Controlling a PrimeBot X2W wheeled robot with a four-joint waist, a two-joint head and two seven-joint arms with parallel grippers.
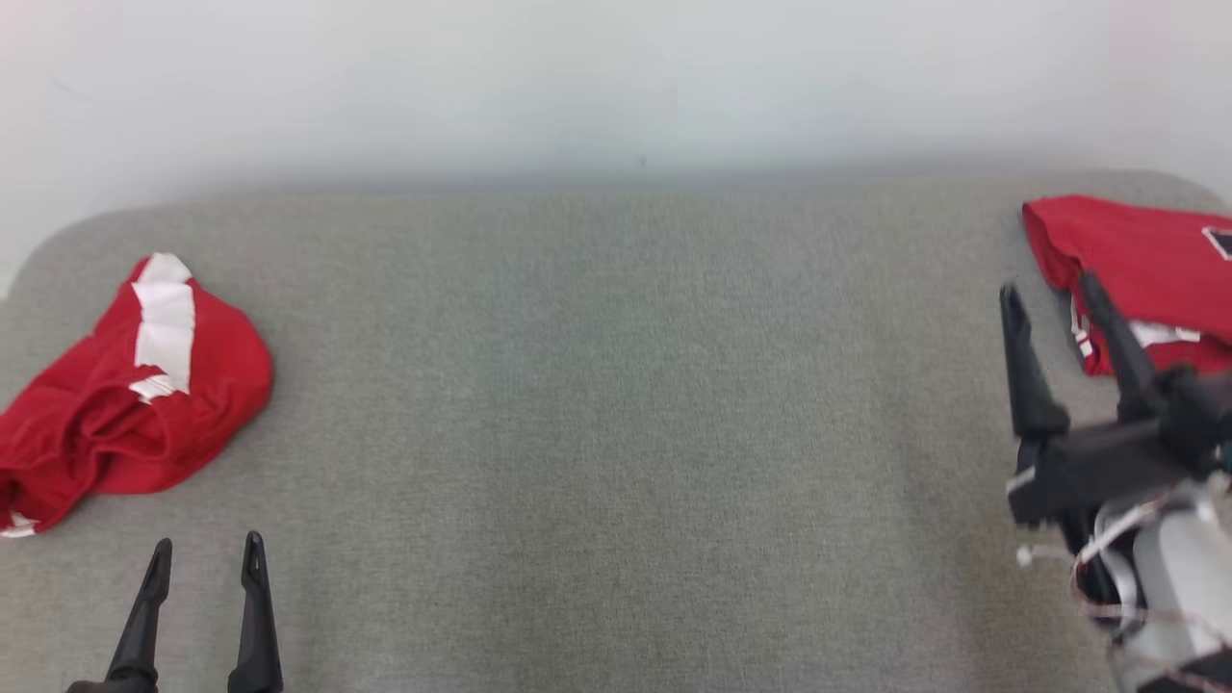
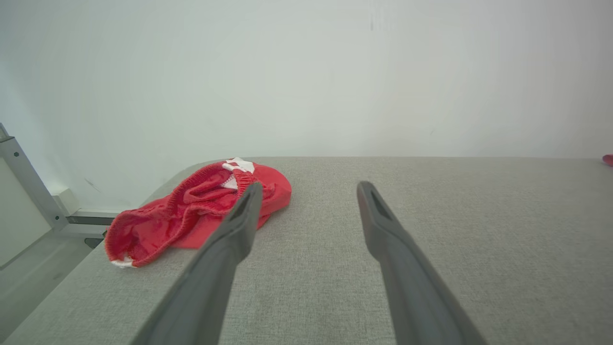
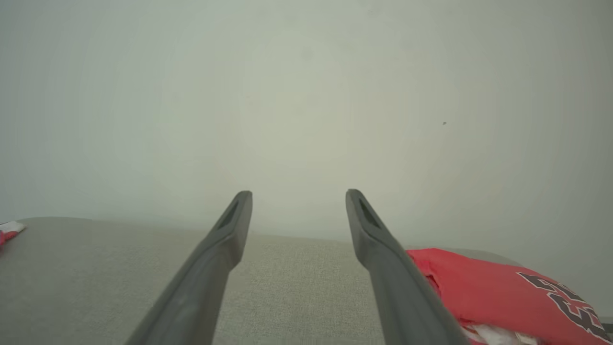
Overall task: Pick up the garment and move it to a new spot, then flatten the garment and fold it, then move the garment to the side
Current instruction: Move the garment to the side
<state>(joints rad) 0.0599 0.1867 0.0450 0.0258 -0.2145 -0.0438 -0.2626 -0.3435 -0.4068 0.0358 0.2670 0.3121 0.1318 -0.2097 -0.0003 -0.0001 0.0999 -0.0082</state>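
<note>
This looks like a robot lab or test room rather than a home. The work table (image 1: 616,433) is a broad slab with rounded corners, covered all over in grey woven cloth, and it stands right against a plain white wall (image 1: 616,77) under flat, even light. In the left wrist view a pale metal frame rail (image 2: 26,187) with screw heads runs down beside the table's corner, which is fixture hardware, not furniture. Two red sports garments lie well apart at the table's ends: crumpled shorts (image 1: 135,395) at the left and a folded jersey (image 1: 1136,255) with dark lettering at the right.
</note>
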